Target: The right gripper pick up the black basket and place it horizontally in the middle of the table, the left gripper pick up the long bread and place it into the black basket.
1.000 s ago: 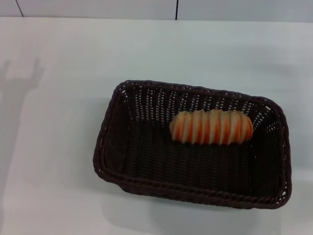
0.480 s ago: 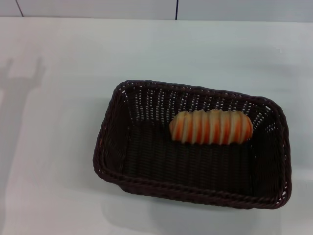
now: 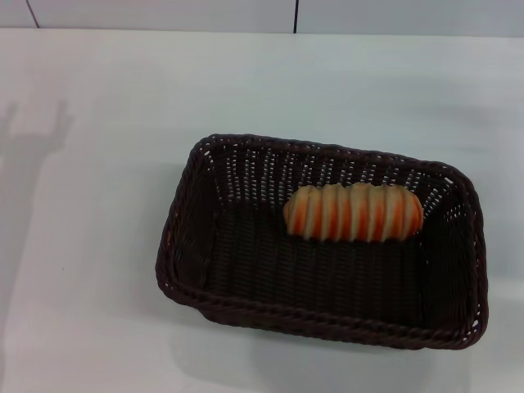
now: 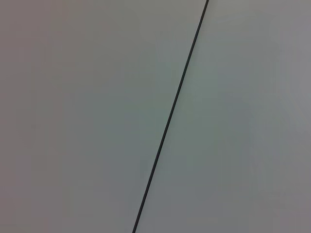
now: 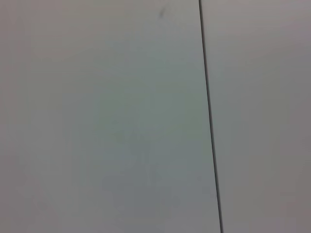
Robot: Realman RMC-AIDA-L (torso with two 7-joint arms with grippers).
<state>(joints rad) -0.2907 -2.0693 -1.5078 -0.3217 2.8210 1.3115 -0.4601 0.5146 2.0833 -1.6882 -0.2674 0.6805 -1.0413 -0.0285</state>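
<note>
Lying crosswise inside the black basket (image 3: 321,241) toward the worktop's (image 3: 98,205) near right corner, the long bread (image 3: 353,213) sat with neither gripper visible, one of them open, the other's opening untellable.

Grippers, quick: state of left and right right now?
Left gripper: not in view; holding nothing from the basket.
Right gripper: not in view.
The long bread lies inside the black basket.
</note>
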